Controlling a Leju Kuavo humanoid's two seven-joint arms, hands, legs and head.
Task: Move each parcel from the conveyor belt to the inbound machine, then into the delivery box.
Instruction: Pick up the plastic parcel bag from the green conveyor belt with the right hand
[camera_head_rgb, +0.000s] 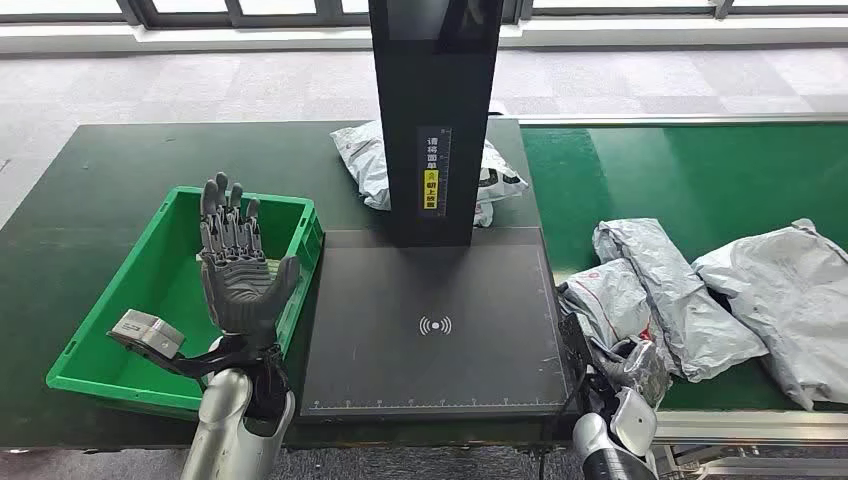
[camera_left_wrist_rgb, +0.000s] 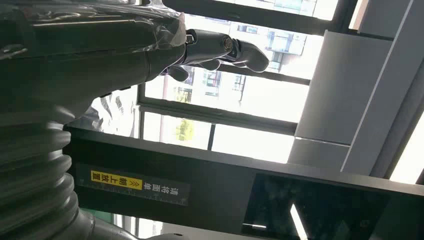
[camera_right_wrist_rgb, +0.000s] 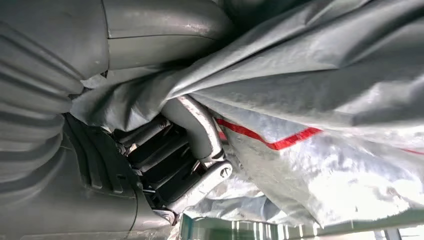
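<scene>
Looking at the layout, the whole thing comes down to the right robot hand (camera_head_rgb: 640, 365) being right at the near end of the grey poly-mailer parcel (camera_head_rgb: 622, 300) on the green conveyor belt (camera_head_rgb: 700, 180). In the right wrist view the fingers (camera_right_wrist_rgb: 197, 132) are tucked in under the crinkly film (camera_right_wrist_rgb: 320, 90), so I'd say it's gripping that parcel. The parcel's long axis runs away from the robot, angling slightly left, with two more bags, a long grey parcel (camera_head_rgb: 680, 295) and a big pale parcel (camera_head_rgb: 790, 300), just beside it. The inbound machine's scan pad (camera_head_rgb: 435, 325) sits just to the left of that hand, so my guess is a short sideways carry. The left robot hand (camera_head_rgb: 235, 280) is spread wide, holding nothing, raised over the green delivery box (camera_head_rgb: 90, 350) on the bench (camera_head_rgb: 120, 170). Another parcel (camera_head_rgb: 365, 160) sits behind the machine's black column (camera_head_rgb: 435, 110).
</scene>
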